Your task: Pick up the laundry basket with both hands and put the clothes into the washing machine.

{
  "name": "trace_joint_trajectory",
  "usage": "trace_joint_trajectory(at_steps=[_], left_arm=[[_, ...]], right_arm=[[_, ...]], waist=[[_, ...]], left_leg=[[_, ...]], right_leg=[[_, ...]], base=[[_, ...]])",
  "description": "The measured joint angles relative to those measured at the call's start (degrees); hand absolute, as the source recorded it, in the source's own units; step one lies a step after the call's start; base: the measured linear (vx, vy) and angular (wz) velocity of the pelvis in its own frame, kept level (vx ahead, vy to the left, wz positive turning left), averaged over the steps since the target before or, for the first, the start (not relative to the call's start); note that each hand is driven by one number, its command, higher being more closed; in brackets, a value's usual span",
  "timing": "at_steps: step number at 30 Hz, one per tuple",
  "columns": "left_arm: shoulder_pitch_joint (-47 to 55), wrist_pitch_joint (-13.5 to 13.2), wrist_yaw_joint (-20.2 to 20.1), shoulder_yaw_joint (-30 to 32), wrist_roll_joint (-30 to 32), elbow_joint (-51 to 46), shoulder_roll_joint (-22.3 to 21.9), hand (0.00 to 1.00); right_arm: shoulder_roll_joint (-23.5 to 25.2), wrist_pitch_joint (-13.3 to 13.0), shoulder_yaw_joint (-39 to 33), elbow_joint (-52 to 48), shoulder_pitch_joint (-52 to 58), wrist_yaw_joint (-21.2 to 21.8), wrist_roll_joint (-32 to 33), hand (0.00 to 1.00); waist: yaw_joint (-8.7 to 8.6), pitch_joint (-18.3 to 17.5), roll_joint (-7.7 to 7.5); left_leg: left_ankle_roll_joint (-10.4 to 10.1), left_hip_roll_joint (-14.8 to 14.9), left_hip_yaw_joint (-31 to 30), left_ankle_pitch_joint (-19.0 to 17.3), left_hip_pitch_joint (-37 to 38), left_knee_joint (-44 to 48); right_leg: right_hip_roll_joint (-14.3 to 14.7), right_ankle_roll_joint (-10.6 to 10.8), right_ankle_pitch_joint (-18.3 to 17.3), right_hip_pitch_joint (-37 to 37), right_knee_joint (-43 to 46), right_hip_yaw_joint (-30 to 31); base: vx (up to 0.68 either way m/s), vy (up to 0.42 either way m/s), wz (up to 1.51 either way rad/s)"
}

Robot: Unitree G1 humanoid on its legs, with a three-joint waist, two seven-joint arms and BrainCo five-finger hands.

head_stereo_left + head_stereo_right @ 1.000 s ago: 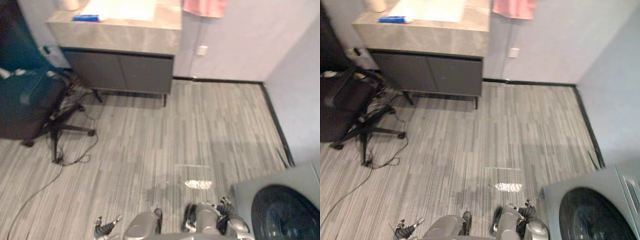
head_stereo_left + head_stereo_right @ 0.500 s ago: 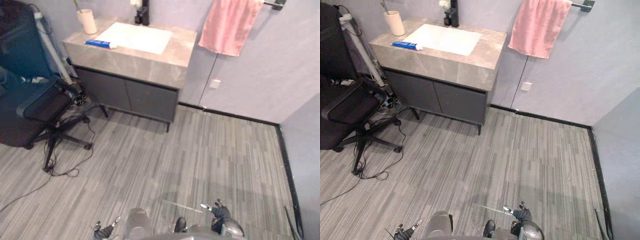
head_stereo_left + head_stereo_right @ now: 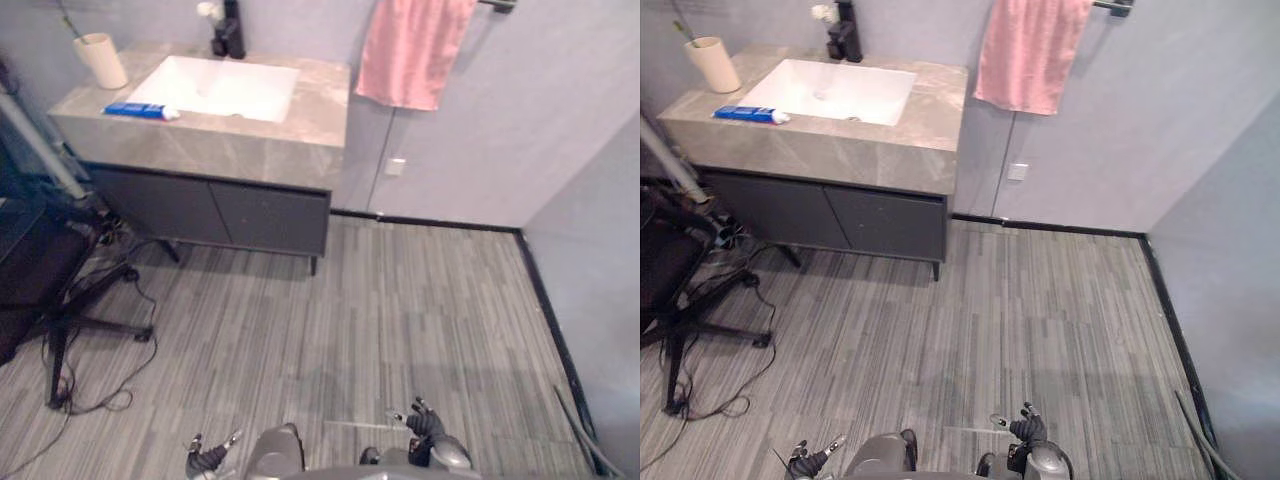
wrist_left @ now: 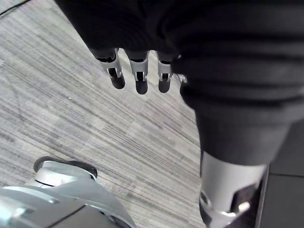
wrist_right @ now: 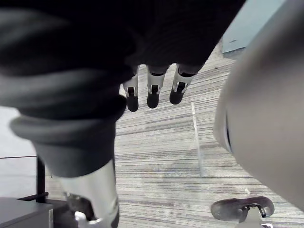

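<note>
Bathroom — sink (image 3: 215, 88), towel (image 3: 410, 50)

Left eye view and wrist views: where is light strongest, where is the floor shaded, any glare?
Left eye view: the white sink is brightest; the floor darkens under the cabinet. Left wrist view: evenly lit floor past the open left hand, no glare. Right wrist view: a thin pale streak on the floor beyond the open right hand.

I count 1 vanity (image 3: 200, 150) with 2 cabinet doors (image 3: 268, 215), 1 sink (image 3: 215, 85), 1 black faucet (image 3: 230, 32), 1 cup (image 3: 103, 60), 1 blue tube (image 3: 135, 110). 1 pink towel (image 3: 410, 50), 1 wall socket (image 3: 396, 166), 1 office chair (image 3: 30, 260). My hands, 2: left hand (image 3: 205, 460), right hand (image 3: 425, 425).
</note>
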Motion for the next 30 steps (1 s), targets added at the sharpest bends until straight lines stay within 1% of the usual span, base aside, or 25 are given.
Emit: trace_joint_trajectory(at_steps=[1, 2, 3, 4, 5, 6, 7, 8, 9, 10, 12, 13, 14, 16, 18, 20, 24, 30], left_arm=[[-0.03, 0.02, -0.08, -0.94, 0.19, -0.01, 0.55, 0.0], [-0.1, 0.03, -0.12, -1.21, 0.43, -0.01, 0.67, 0.0], [-0.38, 0.0, -0.31, -1.41, 0.47, -0.02, 0.78, 0.0], [-0.47, -0.09, -0.58, -2.9, 0.41, -0.04, 1.44, 0.0], [-0.45, -0.2, -0.83, -3.49, 0.41, -0.03, 1.94, 0.0], [-0.46, -0.5, -1.09, -3.77, 0.37, -0.1, 2.9, 0.0], [-0.72, -0.5, -1.05, -3.98, 0.33, -0.09, 2.9, 0.0], [-0.24, -0.98, -1.05, -4.56, 0.34, -0.11, 2.78, 0.0], [-0.14, -1.01, -1.05, -4.71, 0.35, -0.1, 2.57, 0.0], [-0.19, -1.02, -1.06, -4.83, 0.23, -0.08, 2.04, 0.0], [-0.36, -1.04, -1.07, -5.02, -0.15, -0.09, 1.61, 0.0], [-0.46, -1.11, -1.06, -5.03, -0.21, -0.1, 1.41, 0.0], [-0.42, -1.14, -1.06, -5.01, -0.34, -0.1, 1.41, 0.0], [-0.66, -1.52, -0.95, -5.03, -1.1, -0.18, 1.4, 0.0], [-0.84, -2.46, -0.79, -5.03, -1.29, -0.33, 1.34, 0.0], [-0.82, -2.46, -0.48, -5.03, -1.37, -0.29, 1.45, 0.0], [-0.8, -2.46, 0.18, -5.04, -1.36, -0.29, 1.4, 0.0], [-0.18, -2.46, 0.35, -5.11, -1.94, -0.23, 1.48, 0.0]], right_arm=[[-0.01, 0.06, -0.17, 0.96, -0.32, -0.02, 0.0, 0.0], [-0.06, 0.08, -0.31, 0.99, -0.58, -0.02, 0.01, 0.0], [-0.1, 0.26, -0.85, 1.33, -1.15, -0.04, 0.02, 0.0], [-0.15, 0.57, -1.15, 1.69, -1.29, -0.06, 0.02, 0.0], [-0.15, 0.69, -1.14, 2.01, -1.25, -0.06, 0.03, 0.0], [-0.1, 0.89, -1.11, 3.11, -1.08, -0.05, 0.03, 0.0], [-0.83, 1.18, -1.12, 3.83, -1.25, -0.08, 0.12, 0.0], [-1.61, 1.17, -1.14, 3.92, -0.88, -0.1, 0.15, 0.0], [-2.06, 1.16, -1.13, 4.03, -0.87, -0.1, 0.15, 0.0], [-3.16, 1.15, -1.16, 4.31, -0.89, -0.1, 0.17, 0.0], [-3.51, 1.16, -1.33, 4.33, -0.05, -0.11, 0.25, 0.0], [-3.85, 1.2, -2.13, 4.4, 0.39, -0.2, 0.31, 0.0], [-3.88, 1.2, -2.34, 4.4, 0.59, -0.34, 0.33, 0.0], [-3.99, 1.17, -2.34, 4.39, 0.7, -0.46, 0.33, 0.0], [-4.14, 1.12, -2.31, 4.37, 0.43, -0.55, 0.33, 0.0], [-3.52, 0.98, -2.27, 4.29, 0.13, -0.55, 0.33, 0.0], [-2.97, 0.91, -2.06, 4.28, 0.02, -0.54, 0.31, 0.0], [-3.07, 0.7, 0.09, 4.24, -1.01, -0.54, 0.29, 0.0]], waist=[[-0.02, -0.11, -0.13], [-0.29, -0.2, -0.04], [-1.05, -0.39, 0.16], [-1.2, -0.72, 0.11], [-1.21, -0.97, -0.3], [-1.19, -1.87, -1.9], [-1.11, -2.51, -2.05], [-1.09, -3.25, -1.07], [-1.13, -3.68, -1.19], [-1.18, -3.92, -0.29], [-1.18, -4.08, 0.07], [-1.14, -4.17, 0.5], [-1.22, -4.2, 0.5], [-1.37, -4.23, 0.24], [-1.18, -4.35, -0.44], [-1.22, -4.5, -0.8], [-1.21, -4.47, -0.75], [-1.16, -4.45, -0.8]], left_leg=[[0.02, 0.02, 0.69, 0.01, 0.33, -0.46], [-0.01, 0.25, 0.79, 0.03, 0.37, -0.63], [-0.5, 0.82, 0.85, 0.35, 0.35, -1.13], [-1.26, 1.34, 0.95, 0.82, 0.38, -1.62], [-1.7, 1.3, 0.97, 1.1, 0.47, -2.03], [-3.0, 0.51, 1.01, 1.52, 0.54, -3.09], [-4.08, 0.85, 0.42, 2.24, 0.96, -4.19], [-5.12, 1.4, 0.14, 3.64, 1.65, -7.0], [-5.55, 1.54, -0.16, 4.42, 2.1, -8.32], [-6.33, 1.6, -1.44, 5.92, 3.16, -11.17], [-6.48, 1.7, -3.02, 7.23, 3.68, -13.24], [-6.92, 2.26, -3.12, 7.61, 4.32, -14.09], [-7.15, 2.53, -3.33, 7.78, 5.04, -14.66], [-7.22, 2.49, -4.24, 7.96, 5.6, -15.22], [-6.63, 2.13, -4.55, 8.39, 5.66, -15.42], [-6.23, 1.36, -5.1, 8.92, 6.09, -16.25], [-5.56, 0.03, -6.09, 9.51, 7.2, -17.42], [-5.08, -0.92, -6.16, 12.37, 9.48, -22.7]], right_leg=[[-2.17, -0.43, -0.21, -0.41, -0.56, -3.83], [-3.02, -0.45, -0.2, -0.37, -0.95, -5.03], [-4.62, -0.61, -0.07, -0.25, -1.62, -6.35], [-5.48, -0.43, 0.69, -0.03, -3.67, -6.41], [-5.84, -0.53, 1.77, 0.39, -5.31, -6.41], [-6.98, 2.03, 7.39, 1.35, -9.27, -6.38], [-5.83, 3.47, 8.75, 2.12, -11.19, -6.59], [-4.29, 2.9, 9.16, 3.13, -14.42, -6.93], [-3.68, 2.46, 9.52, 3.46, -15.56, -7.17], [-2.38, 1.86, 10.03, 4.19, -17.68, -7.79], [-1.38, 1.6, 10.22, 4.9, -18.53, -8.2], [-0.63, 1.3, 10.44, 5.52, -19.15, -8.55], [-0.12, 1.3, 10.44, 6.25, -19.63, -8.88], [0.15, 1.31, 10.43, 7.26, -20.23, -9.5], [0.12, 1.32, 10.44, 7.76, -20.91, -9.76], [-0.1, 1.36, 10.46, 7.91, -20.93, -9.89], [-1.06, 1.85, 10.76, 9.62, -21.63, -10.97], [-1.57, 1.96, 10.83, 9.59, -21.64, -10.99]], base=[[-0.03, 0.005, -0.57], [-0.03, -0.048, -0.39], [-0.02, -0.072, -0.2], [-0.03, -0.103, -0.13], [0.0, -0.196, -0.03], [0.02, -0.22, 0.04], [0.04, -0.282, 0.06], [0.03, -0.145, 0.0], [0.06, -0.186, 0.0], [0.06, -0.116, 0.01], [0.1, -0.132, 0.06], [0.1, -0.11, 0.04], [0.07, -0.077, 0.02], [0.06, -0.031, 0.13], [0.05, 0.012, 0.12], [0.03, 0.017, 0.06], [0.02, 0.051, 0.18], [-0.03, 0.019, 0.04]])
